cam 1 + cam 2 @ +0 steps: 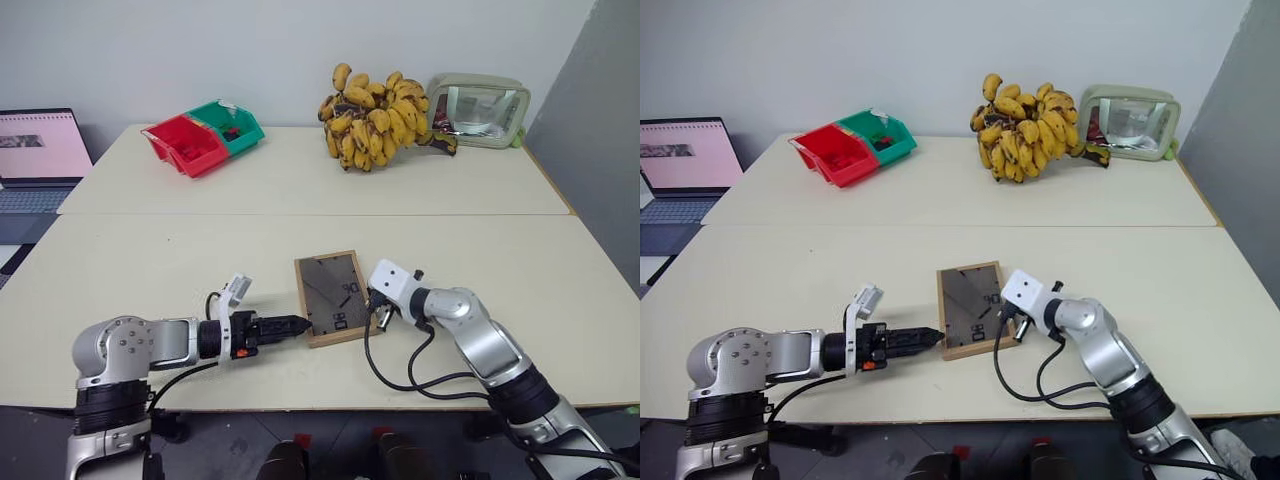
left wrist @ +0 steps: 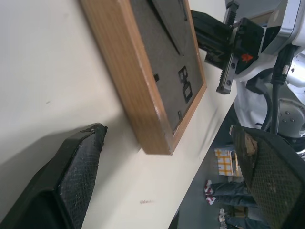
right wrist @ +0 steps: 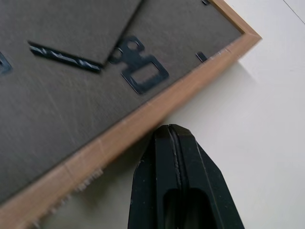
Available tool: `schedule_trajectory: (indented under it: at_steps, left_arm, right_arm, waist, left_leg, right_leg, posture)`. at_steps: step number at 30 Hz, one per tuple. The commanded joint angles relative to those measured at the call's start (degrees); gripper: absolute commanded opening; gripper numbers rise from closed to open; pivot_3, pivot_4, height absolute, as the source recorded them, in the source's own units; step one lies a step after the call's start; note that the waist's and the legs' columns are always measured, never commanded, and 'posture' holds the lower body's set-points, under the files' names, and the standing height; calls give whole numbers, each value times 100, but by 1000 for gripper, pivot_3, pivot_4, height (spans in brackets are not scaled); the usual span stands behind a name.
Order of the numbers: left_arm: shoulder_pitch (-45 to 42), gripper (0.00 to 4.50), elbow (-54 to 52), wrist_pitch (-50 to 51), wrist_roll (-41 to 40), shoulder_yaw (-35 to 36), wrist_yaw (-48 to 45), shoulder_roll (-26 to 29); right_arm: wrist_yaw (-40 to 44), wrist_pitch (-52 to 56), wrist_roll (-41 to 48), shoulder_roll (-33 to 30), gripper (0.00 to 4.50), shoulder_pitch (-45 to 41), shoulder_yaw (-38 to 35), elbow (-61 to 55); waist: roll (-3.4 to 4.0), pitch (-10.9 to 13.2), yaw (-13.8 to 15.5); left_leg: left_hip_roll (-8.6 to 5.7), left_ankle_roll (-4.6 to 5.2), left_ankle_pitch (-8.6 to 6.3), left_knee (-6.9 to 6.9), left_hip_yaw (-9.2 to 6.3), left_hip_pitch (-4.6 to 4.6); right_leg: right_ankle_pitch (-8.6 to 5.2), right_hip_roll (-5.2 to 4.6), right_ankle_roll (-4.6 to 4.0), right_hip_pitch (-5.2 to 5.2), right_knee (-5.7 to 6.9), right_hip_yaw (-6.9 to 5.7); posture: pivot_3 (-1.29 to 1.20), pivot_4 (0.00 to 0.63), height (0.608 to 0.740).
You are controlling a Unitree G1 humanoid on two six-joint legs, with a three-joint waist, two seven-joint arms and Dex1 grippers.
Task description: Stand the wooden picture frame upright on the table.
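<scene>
- Cream table [image 1: 300,190]: the wooden picture frame [image 1: 331,297] lies flat, back panel up, between the two claws.
- Left claw [image 1: 300,324], fingers spread, points at the frame's near corner, just beside it.
- Right claw [image 3: 177,143], fingers pressed together, sits at the opposite edge, apparently touching it.
- Risk: a push from either claw could slide the flat frame instead of tilting it up; the fold-out stand looks unopened.
</scene>
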Motion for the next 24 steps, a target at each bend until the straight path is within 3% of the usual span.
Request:
schedule_trajectory:
  at_steps: [1,14,17,24]
  left_arm:
    - [-81,4468,249,-52,123,-87,208,-379]
    - [39,4468,-131,-90,86,-180,403,-916]
    - [21,4042,-118,-146,108,-104,434,-938]
    - [-37,2592,-131,-268,127,-6,503,-1020]
  right_arm:
    - [79,151,75,209,0,-26,201,-201]
    - [58,466,166,435,0,3,90,-320]
    - [55,448,169,407,0,40,104,-328]
    - [40,402,173,311,0,63,68,-306]
  waist:
    - [2,-2,14]
    - [1,-6,53]
    - [1,-6,54]
    - [0,-6,48]
  left_leg:
    - [0,0,0,0,0,0]
    - [-5,-1,0,0,-3,0]
    - [-6,-1,0,0,-3,-1]
    - [-6,-1,0,-2,-4,-6]
  right_leg:
    - [0,0,0,1,0,0]
    - [0,-15,2,9,-9,-5]
    - [-1,-15,4,9,-11,-5]
    - [0,-15,4,6,-17,-6]
  posture:
    - [0,150,740]
    - [0,150,740]
    - [0,150,740]
    - [0,150,740]
